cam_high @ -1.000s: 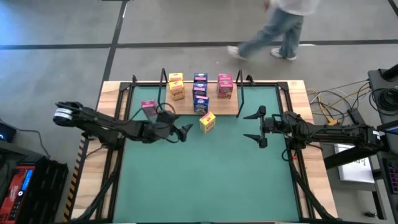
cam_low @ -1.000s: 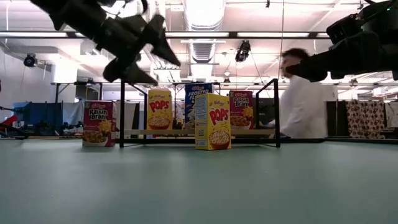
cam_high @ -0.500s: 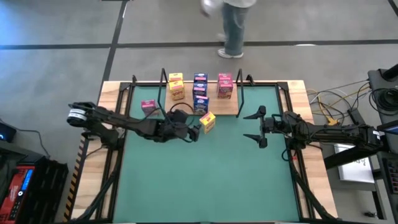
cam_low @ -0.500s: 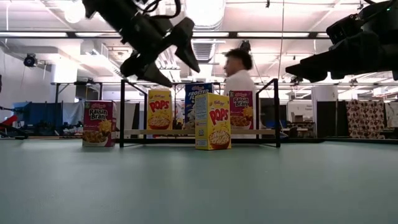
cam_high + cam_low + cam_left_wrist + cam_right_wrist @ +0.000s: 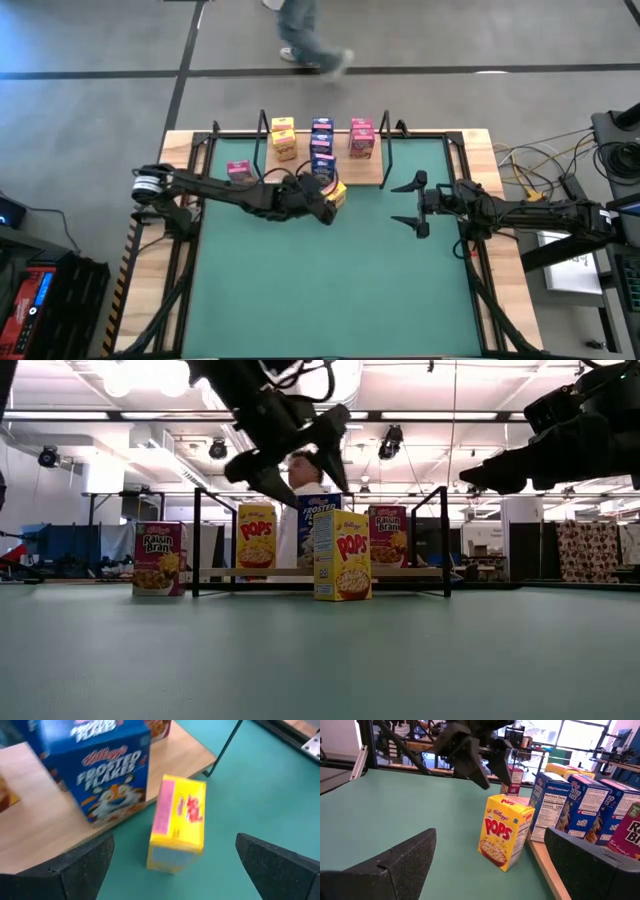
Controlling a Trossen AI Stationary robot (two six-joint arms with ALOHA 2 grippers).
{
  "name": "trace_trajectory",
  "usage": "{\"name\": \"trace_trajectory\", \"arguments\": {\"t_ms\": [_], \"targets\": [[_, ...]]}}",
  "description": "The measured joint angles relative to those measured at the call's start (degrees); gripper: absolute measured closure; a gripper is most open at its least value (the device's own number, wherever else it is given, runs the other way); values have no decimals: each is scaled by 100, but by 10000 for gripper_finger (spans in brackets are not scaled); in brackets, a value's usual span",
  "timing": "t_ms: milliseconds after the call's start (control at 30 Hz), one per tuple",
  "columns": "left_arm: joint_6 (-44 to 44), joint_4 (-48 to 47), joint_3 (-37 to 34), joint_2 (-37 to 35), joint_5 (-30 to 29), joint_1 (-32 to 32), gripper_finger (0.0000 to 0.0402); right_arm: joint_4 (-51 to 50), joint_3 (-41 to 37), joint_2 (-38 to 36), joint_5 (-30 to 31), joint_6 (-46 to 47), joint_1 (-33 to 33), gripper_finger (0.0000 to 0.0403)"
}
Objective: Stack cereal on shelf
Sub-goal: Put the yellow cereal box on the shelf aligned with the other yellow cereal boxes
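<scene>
Your L gripper [image 5: 290, 460] hovers w/ fingers spread, empty, above yellow Pops box [image 5: 342, 555] on green mat [image 5: 330, 280] beside shelf [image 5: 365, 172]. R gripper [image 5: 412, 204] spread too, empty, well apart.

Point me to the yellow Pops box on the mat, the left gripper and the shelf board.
yellow Pops box [image 5: 342, 555], low view, front face.
left gripper [image 5: 298, 463], low view, between its open fingertips.
shelf board [image 5: 365, 172], high view, bare wood.

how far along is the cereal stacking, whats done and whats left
Done: several yellow, blue and pink boxes already stand on the shelf. In hand: nothing held; the open left gripper hovers above the yellow Pops box, which stands on the green mat just in front of the shelf. Left: that box and the pink Raisin Bran box off the shelf's left end. The open right gripper waits to the right.
</scene>
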Motion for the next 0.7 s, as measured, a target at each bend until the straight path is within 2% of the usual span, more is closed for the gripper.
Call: {"name": "trace_trajectory", "arguments": {"t_ms": [167, 500, 700], "targets": [[343, 12, 284, 303, 399, 232, 1, -11, 0, 0, 0, 0, -1, 41], [560, -30, 386, 612, 417, 409, 1, -40, 0, 0, -4, 4, -1, 41], [1314, 31, 421, 831, 419, 409, 2, -40, 0, 0, -2, 1, -1, 41]]}}
